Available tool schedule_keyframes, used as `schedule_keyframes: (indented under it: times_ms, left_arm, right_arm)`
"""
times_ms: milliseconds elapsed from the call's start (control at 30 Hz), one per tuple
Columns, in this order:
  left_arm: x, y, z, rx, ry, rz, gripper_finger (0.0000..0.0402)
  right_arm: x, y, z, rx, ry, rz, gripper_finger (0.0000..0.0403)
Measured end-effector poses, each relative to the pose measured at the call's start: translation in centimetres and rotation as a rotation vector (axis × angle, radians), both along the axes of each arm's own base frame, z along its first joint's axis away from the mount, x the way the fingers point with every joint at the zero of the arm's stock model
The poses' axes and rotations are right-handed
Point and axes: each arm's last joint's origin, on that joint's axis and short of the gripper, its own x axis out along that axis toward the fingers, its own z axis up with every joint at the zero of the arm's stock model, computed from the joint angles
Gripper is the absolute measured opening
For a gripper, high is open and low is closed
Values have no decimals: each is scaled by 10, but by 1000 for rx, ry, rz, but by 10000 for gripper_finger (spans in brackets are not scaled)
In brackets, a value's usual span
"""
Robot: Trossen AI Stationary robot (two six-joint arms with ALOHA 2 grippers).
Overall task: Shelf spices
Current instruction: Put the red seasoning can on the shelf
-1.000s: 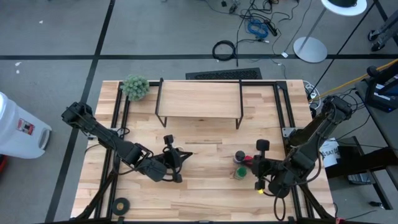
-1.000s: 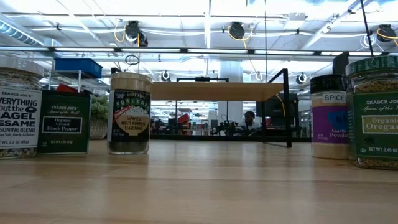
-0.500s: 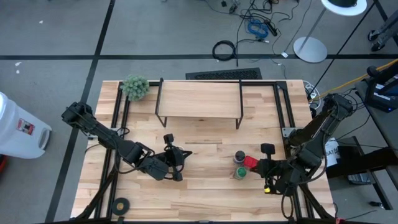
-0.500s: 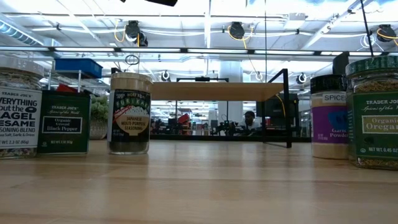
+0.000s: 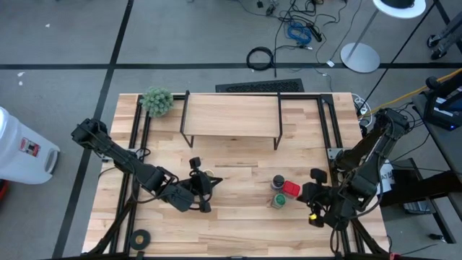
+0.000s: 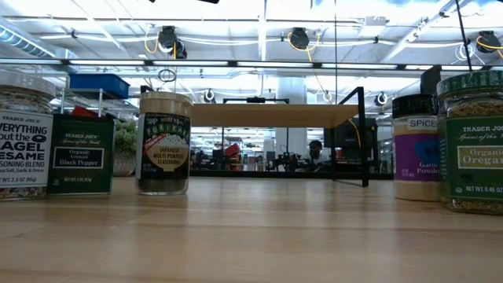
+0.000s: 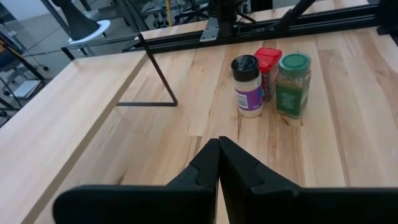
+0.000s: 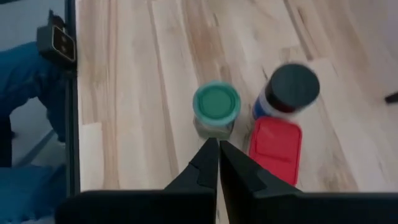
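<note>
In the low view, the sesame blend jar (image 6: 22,134) is cut off by the left edge and the oregano jar (image 6: 474,141) by the right edge. Seen from above, the left arm hides the jars on the left half of the worktop (image 5: 238,217). In the right wrist view the dark-lidded jar (image 8: 287,90) is blurred, its label unreadable.

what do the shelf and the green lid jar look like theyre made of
Shelf: light wooden top board with visible grain, matte; thin black legs, probably metal. Green-lidded jar: clear body, glass or plastic, since dried herbs show through; smooth green lid, likely plastic.
</note>
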Motion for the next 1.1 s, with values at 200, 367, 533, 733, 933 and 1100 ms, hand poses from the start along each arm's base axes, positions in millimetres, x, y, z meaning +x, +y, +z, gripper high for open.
schedule_keyframes:
  times_ms: [200,367,533,733,933,1100]
  left_arm:
    - [0,0,0,-2,-1,1,15]
    - [0,0,0,0,0,0,15]
    - [1,1,0,1,0,4,15]
    - [2,4,0,5,2,12,15]
    - [3,6,0,25,9,10,15]
    - [3,6,0,24,10,10,15]
  right_arm:
    - [-4,-5,-3,-2,54,-71,2]
    - [-5,-6,-3,-7,52,-88,2]
    - [-3,-4,-6,-22,62,-88,4]
    - [0,0,-13,-37,80,-100,49]
    - [2,3,-17,-32,94,-128,121]
    - [2,4,-20,-47,110,-147,189]
